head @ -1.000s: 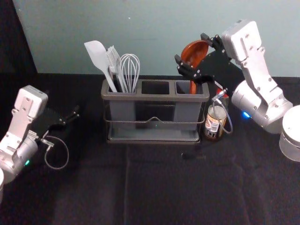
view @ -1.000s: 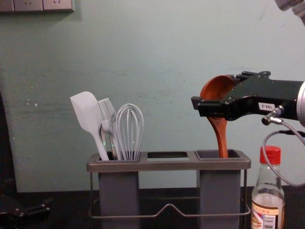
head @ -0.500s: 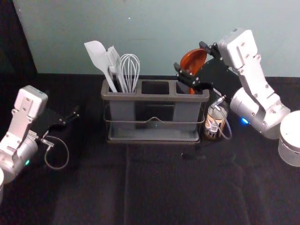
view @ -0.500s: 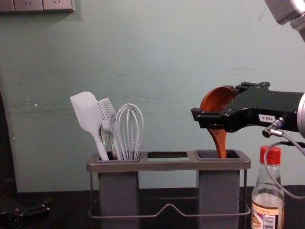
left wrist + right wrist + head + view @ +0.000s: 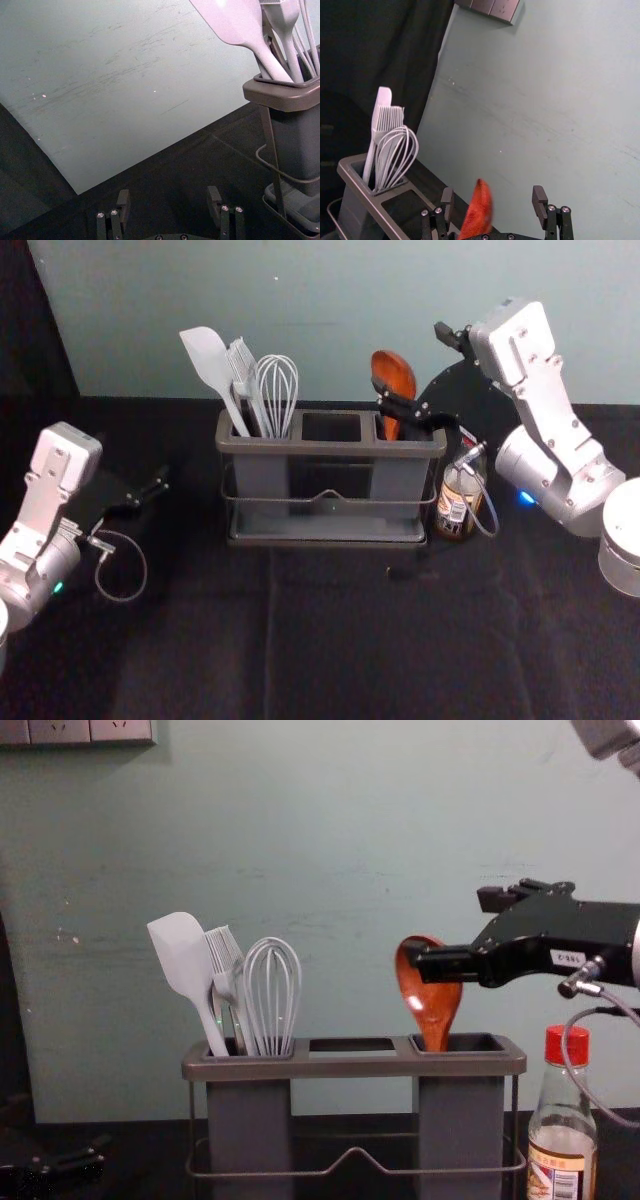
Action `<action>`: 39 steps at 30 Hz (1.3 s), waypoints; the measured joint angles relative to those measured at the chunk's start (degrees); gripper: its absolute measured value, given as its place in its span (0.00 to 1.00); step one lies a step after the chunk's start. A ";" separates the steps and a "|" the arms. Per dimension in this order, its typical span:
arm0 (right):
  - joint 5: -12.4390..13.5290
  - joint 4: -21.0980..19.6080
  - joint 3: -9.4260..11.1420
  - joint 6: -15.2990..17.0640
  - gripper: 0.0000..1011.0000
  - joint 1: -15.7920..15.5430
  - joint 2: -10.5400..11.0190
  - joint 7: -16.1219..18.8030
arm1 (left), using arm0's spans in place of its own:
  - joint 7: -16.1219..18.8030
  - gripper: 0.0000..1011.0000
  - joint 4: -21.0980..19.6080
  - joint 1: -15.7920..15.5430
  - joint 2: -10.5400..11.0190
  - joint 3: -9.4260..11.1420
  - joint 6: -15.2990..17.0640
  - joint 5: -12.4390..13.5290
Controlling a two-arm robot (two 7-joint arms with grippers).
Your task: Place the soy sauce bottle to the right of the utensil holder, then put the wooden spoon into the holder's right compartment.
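The wooden spoon (image 5: 394,374) stands bowl-up in the right compartment of the utensil holder (image 5: 330,448), its handle down inside. My right gripper (image 5: 412,364) is open beside the bowl, one finger against or just in front of it; in the right wrist view the spoon (image 5: 479,210) lies near one finger of the spread gripper (image 5: 492,200). The soy sauce bottle (image 5: 460,495), red-capped in the chest view (image 5: 567,1045), stands upright right of the holder, partly behind the arm's cable. My left gripper (image 5: 150,490) is parked at the left; in its wrist view the gripper (image 5: 170,200) is open.
A white spatula (image 5: 185,955), a brush (image 5: 225,960) and a whisk (image 5: 272,995) stand in the holder's left compartment. The wall (image 5: 330,320) rises behind the black-covered table (image 5: 330,630).
My right gripper has opened and let go of the spoon. The spoon has dropped lower into the compartment and its bowl has tipped to the left. The left arm has stayed still.
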 joint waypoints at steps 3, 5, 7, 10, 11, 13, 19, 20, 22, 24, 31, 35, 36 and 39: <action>0.05 -1.13 0.54 0.01 0.99 -0.60 0.00 -0.36 | 0.00 0.99 0.00 0.00 0.00 0.00 0.00 0.00; 0.11 -1.83 0.89 0.01 0.99 -1.08 0.05 -0.50 | 0.00 0.99 0.00 0.00 0.00 0.00 0.00 0.00; 0.29 -3.02 1.45 -0.04 0.99 -2.02 0.21 -0.86 | 0.00 0.99 0.00 0.00 0.00 0.00 0.00 0.00; 0.54 -4.73 2.25 -0.31 0.99 -3.62 0.52 -1.23 | 0.00 0.99 0.00 0.00 0.00 0.00 0.00 0.00; 0.69 -5.22 2.49 -0.43 0.99 -4.15 0.60 -1.33 | 0.00 0.99 0.00 0.00 0.00 0.00 0.00 0.00; 1.10 -6.59 3.21 -0.72 0.99 -5.77 0.79 -1.54 | 0.00 0.99 0.00 0.00 0.00 0.00 0.00 0.00; 1.81 -10.90 4.89 -2.02 0.99 -11.03 1.42 -2.45 | 0.00 0.99 0.00 0.00 0.00 0.00 0.00 0.00; 1.83 -11.48 5.12 -2.37 0.99 -11.87 1.44 -2.68 | 0.00 0.99 0.00 0.00 0.00 0.00 0.00 0.00; 1.83 -13.13 5.83 -3.71 0.99 -14.46 1.38 -3.68 | 0.00 0.99 0.00 0.00 0.00 0.00 0.00 0.00; 1.77 -14.02 6.43 -4.92 0.99 -16.28 1.18 -4.53 | 0.00 0.99 0.00 0.00 0.00 0.00 0.00 0.00; -0.28 -14.89 10.40 -12.89 0.99 -22.96 -0.76 -10.50 | 0.00 0.99 0.00 0.00 0.00 0.00 0.00 0.00; -2.12 -13.42 13.56 -15.43 0.99 -24.97 -1.96 -14.08 | 0.00 0.99 0.00 0.00 0.00 0.00 0.00 0.00; -2.42 -13.14 14.03 -15.45 0.99 -25.11 -2.09 -14.49 | 0.00 0.99 0.00 0.00 0.00 0.00 0.00 0.00; -3.53 -11.99 15.47 -14.70 0.99 -25.23 -2.46 -15.53 | 0.00 0.99 0.00 0.00 0.00 0.00 0.00 0.00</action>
